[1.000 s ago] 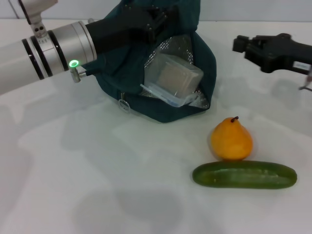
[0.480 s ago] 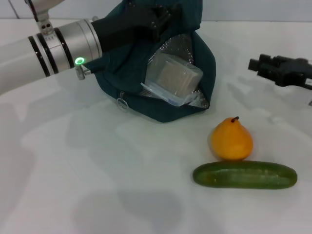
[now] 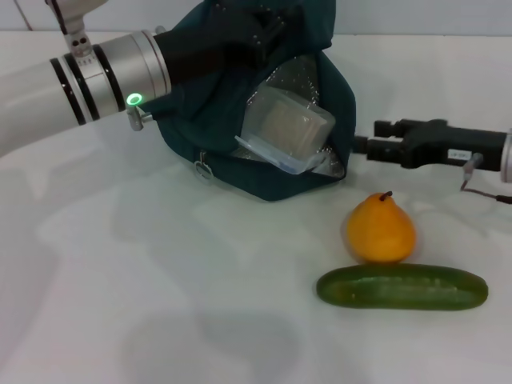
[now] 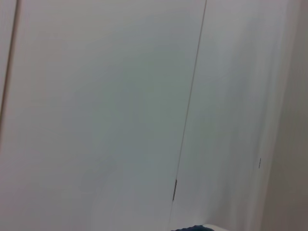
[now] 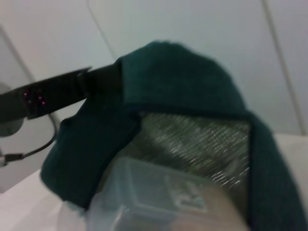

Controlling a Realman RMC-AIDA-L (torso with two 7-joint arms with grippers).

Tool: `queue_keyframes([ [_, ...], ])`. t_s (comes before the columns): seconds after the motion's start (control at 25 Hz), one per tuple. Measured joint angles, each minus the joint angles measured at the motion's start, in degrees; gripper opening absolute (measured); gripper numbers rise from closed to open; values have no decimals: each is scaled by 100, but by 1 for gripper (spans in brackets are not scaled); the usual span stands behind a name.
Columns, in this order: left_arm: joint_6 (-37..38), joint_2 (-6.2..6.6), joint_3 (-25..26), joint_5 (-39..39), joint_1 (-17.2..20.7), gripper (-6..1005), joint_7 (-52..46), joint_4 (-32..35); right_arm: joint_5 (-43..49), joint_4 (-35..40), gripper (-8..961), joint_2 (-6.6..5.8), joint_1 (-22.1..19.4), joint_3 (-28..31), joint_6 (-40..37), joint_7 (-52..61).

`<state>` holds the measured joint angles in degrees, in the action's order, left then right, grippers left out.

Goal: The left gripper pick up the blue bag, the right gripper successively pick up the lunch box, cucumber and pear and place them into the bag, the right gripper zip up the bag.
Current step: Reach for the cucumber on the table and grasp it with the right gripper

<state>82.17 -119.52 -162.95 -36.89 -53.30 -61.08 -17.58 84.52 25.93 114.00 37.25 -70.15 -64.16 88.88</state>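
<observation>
Surroundings: white table (image 3: 160,304); nothing blocks the bag's mouth.
Left gripper (image 3: 264,28): upper centre, clenched on the blue bag (image 3: 208,120), holding it open.
Right gripper (image 3: 364,146): centre right, just beside the bag; fingers apart, grasping nothing.
Lunch box (image 3: 286,128): one, inside the bag.
Pear (image 3: 380,230): one, touching the cucumber (image 3: 402,287), lower right.

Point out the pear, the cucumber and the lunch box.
pear (image 3: 381,233): head view, middle of its body.
cucumber (image 3: 402,287): head view, middle of its length.
lunch box (image 3: 290,128): head view, its clear wall, inside the bag.
</observation>
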Motion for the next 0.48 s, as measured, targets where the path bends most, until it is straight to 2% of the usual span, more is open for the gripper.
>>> queue_keyframes([
  [0.24,0,6,0,11,-6,46,0,0,185,-10,632,-58,162,-359,26,588],
  [0.48,0,2,0,33,-5,46,6,0,431,6,698,24,211,-396,190,796],
])
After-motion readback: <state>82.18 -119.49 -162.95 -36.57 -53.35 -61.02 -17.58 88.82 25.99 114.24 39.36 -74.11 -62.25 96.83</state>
